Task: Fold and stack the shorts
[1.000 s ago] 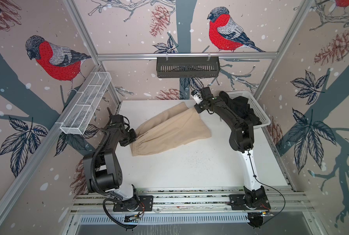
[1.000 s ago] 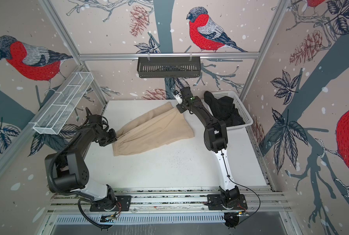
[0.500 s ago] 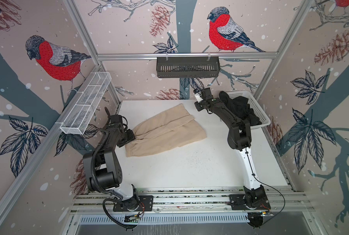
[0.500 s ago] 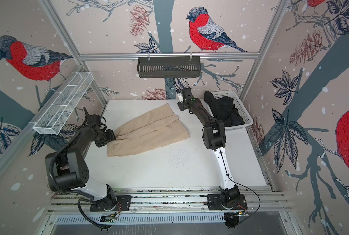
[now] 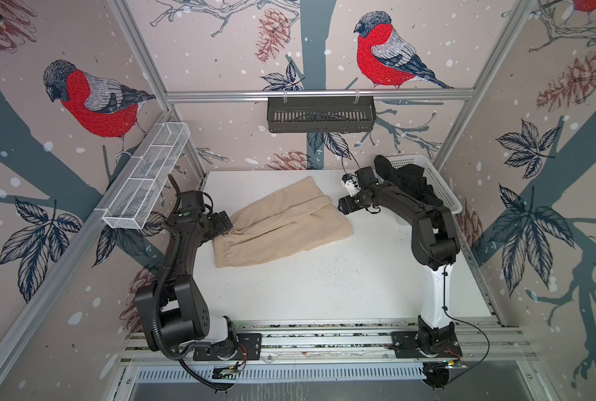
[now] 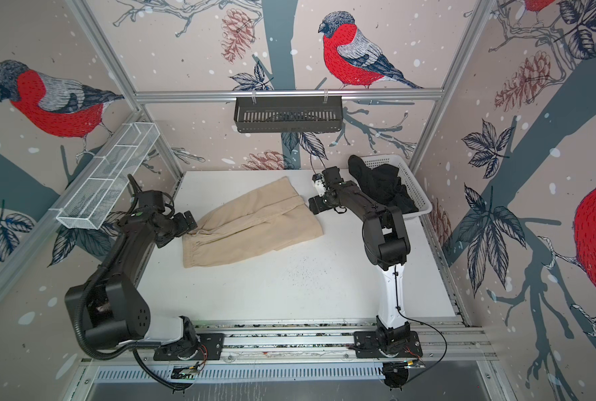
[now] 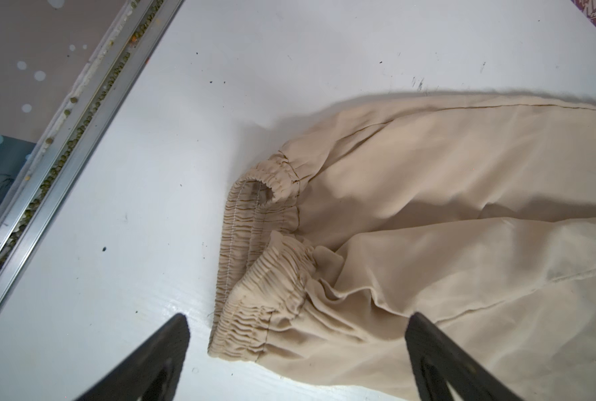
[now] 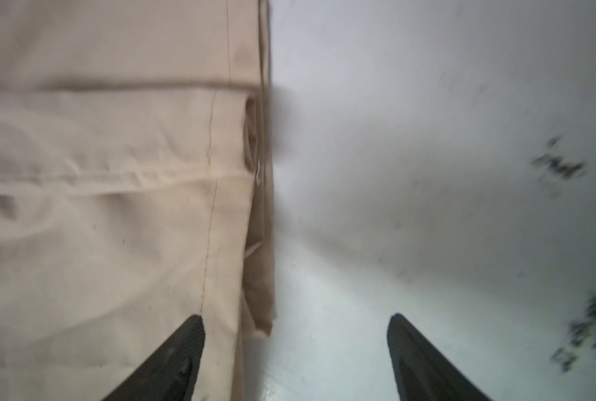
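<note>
The beige shorts (image 5: 282,222) (image 6: 251,222) lie folded lengthwise on the white table (image 5: 324,284), waistband toward the left and leg hems toward the back right. My left gripper (image 5: 225,222) (image 6: 188,222) (image 7: 298,316) stands open just over the gathered waistband (image 7: 265,295), holding nothing. My right gripper (image 5: 345,206) (image 6: 315,205) (image 8: 296,317) is open at the hem edge of the shorts (image 8: 98,208), one finger over the cloth and one over bare table. The black shorts (image 5: 411,180) (image 6: 376,184) lie crumpled in the white basket (image 5: 445,194) (image 6: 418,191).
A black slotted shelf (image 5: 320,114) hangs on the back wall. A white mesh rack (image 5: 147,180) juts out from the left wall above the left arm. An aluminium rail (image 7: 63,145) runs along the table's left edge. The basket sits at the back right corner.
Both grippers have opened and let go of the beige shorts. The cloth has dropped flat and lies a little further left and forward. The right gripper has come down at the hem.
</note>
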You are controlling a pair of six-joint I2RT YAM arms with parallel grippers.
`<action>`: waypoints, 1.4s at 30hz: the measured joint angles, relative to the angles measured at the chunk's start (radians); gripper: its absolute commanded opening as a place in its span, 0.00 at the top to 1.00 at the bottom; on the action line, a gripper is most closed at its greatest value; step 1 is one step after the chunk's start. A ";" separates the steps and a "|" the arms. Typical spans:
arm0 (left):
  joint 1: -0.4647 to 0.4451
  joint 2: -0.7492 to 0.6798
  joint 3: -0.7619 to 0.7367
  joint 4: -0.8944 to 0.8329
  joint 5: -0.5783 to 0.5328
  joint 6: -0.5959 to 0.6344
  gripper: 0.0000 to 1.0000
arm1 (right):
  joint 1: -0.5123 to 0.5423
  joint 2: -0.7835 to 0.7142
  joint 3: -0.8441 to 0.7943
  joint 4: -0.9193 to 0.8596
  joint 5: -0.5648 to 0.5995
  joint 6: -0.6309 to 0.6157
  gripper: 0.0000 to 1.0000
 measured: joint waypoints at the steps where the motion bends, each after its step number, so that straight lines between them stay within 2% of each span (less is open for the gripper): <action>1: 0.000 -0.014 -0.006 -0.005 0.000 0.000 0.03 | -0.001 -0.005 -0.031 0.008 -0.011 0.003 0.15; 5: 0.000 -0.068 -0.045 -0.009 0.009 0.000 0.03 | -0.017 -0.010 -0.113 0.053 -0.024 0.027 0.16; 8: 0.000 -0.082 -0.066 -0.008 0.059 0.001 0.03 | -0.014 -0.010 -0.146 0.097 -0.056 0.048 0.22; 13: 0.000 -0.115 -0.082 -0.006 0.127 0.002 0.03 | -0.005 -0.024 -0.206 0.187 -0.124 0.071 0.44; 18: 0.000 -0.161 -0.082 0.001 0.163 0.020 0.03 | -0.009 -0.049 -0.294 0.278 -0.174 0.102 0.87; 19: 0.000 -0.167 -0.084 0.002 0.166 0.020 0.03 | -0.010 -0.056 -0.311 0.286 -0.179 0.108 0.93; 20: 0.000 -0.174 -0.087 0.004 0.174 0.023 0.03 | -0.010 -0.068 -0.330 0.291 -0.180 0.114 0.97; 23: 0.000 -0.189 -0.100 0.010 0.193 0.026 0.03 | -0.012 -0.125 -0.403 0.299 -0.178 0.132 0.98; 27: 0.000 -0.211 -0.140 0.023 0.219 0.026 0.03 | -0.014 -0.253 -0.562 0.310 -0.152 0.169 0.99; 31: 0.000 -0.239 -0.180 0.024 0.242 0.023 0.03 | -0.014 -0.440 -0.789 0.293 -0.105 0.249 0.99; 32: 0.000 -0.243 -0.186 0.023 0.243 0.023 0.03 | -0.014 -0.492 -0.839 0.287 -0.093 0.274 0.88; 33: 0.000 -0.245 -0.189 0.023 0.243 0.022 0.03 | -0.014 -0.531 -0.874 0.280 -0.082 0.293 0.67; 34: 0.000 -0.247 -0.191 0.024 0.245 0.022 0.03 | -0.014 -0.568 -0.903 0.272 -0.078 0.319 0.51; 35: 0.000 -0.248 -0.193 0.024 0.246 0.019 0.03 | -0.011 -0.593 -0.915 0.265 -0.069 0.335 0.45; 38: 0.000 -0.245 -0.193 0.028 0.262 0.019 0.03 | -0.010 -0.602 -0.873 0.259 -0.061 0.334 0.35; 42: 0.000 -0.239 -0.190 0.032 0.285 0.018 0.03 | -0.011 -0.470 -0.671 0.277 -0.068 0.283 0.25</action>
